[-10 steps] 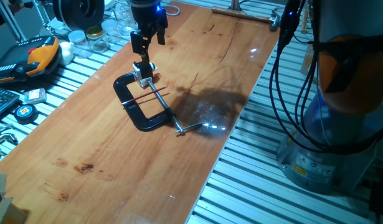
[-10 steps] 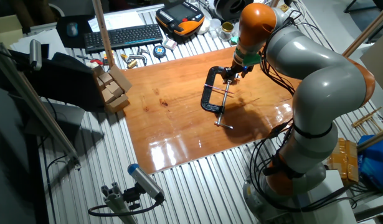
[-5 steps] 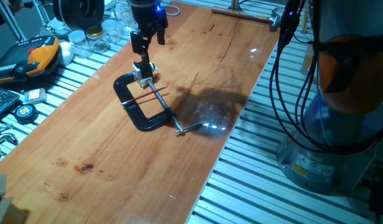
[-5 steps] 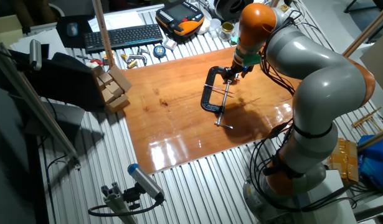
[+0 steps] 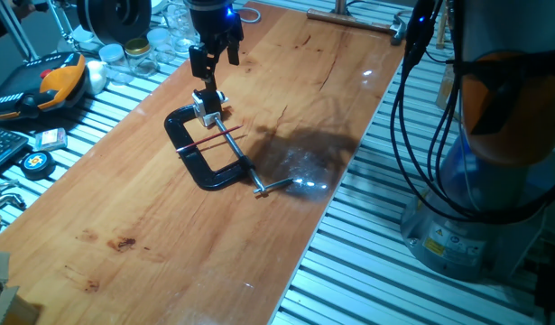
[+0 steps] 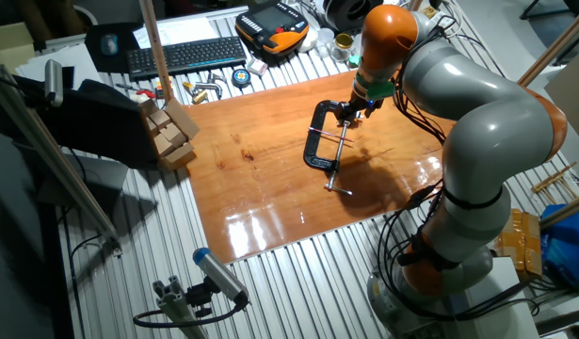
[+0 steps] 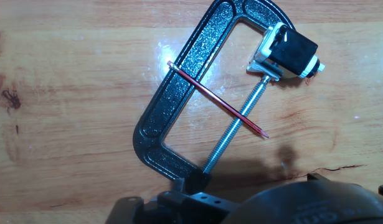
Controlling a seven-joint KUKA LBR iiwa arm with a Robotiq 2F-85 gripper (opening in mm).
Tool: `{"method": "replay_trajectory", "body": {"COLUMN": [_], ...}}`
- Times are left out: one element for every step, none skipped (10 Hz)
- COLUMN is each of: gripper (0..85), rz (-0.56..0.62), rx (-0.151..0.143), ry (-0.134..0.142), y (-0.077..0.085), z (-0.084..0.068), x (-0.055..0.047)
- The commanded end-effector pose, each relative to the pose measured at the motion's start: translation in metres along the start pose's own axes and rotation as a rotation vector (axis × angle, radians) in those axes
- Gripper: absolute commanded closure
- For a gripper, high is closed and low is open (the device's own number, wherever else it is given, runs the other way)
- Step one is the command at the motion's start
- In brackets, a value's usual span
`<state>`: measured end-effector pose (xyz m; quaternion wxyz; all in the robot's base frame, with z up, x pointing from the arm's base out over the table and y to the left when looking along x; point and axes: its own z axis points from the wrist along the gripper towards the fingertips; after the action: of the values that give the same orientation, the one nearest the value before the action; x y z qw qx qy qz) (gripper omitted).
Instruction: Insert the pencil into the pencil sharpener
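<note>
The thin red pencil (image 7: 217,102) lies across the black C-clamp (image 7: 179,106) and its screw rod (image 7: 238,130). Sharpener (image 7: 289,55) clamped at two o'clock. Gripper (image 5: 215,56) hovers empty, fingers apart.

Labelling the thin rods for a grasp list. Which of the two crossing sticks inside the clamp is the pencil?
The red one, smooth with a dark tip, lying across the clamp. The other is the clamp's shiny threaded screw, ending at the sharpener.
</note>
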<state>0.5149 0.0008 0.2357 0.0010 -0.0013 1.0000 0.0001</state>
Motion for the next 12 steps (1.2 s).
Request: {"method": "replay_trajectory", "body": {"gripper": [85.0, 85.0, 85.0, 85.0, 85.0, 85.0, 85.0, 85.0, 85.0, 85.0, 85.0, 85.0], "rz": [-0.072, -0.072, -0.070, -0.070, -0.070, -0.070, -0.072, -0.072, -0.072, -0.072, -0.072, -0.073], "rx": [-0.002, -0.002, -0.001, 0.001, 0.001, 0.003, 0.003, 0.003, 0.003, 0.003, 0.003, 0.003], "ry": [0.014, 0.015, 0.018, 0.018, 0.018, 0.017, 0.015, 0.015, 0.014, 0.012, 0.012, 0.012], "y": [0.0000, 0.0008, 0.0013, 0.0016, 0.0017, 0.0019, 0.0019, 0.0020, 0.0022, 0.0022, 0.0022, 0.0021], "z": [0.0000, -0.0013, -0.0034, -0.0045, -0.0042, -0.0040, -0.0037, -0.0035, -0.0033, -0.0032, -0.0032, -0.0032], "x": [0.0000, 0.0001, 0.0002, 0.0006, 0.0005, 0.0004, 0.0003, 0.0001, 0.0001, 0.0001, 0.0001, 0.0001]}}
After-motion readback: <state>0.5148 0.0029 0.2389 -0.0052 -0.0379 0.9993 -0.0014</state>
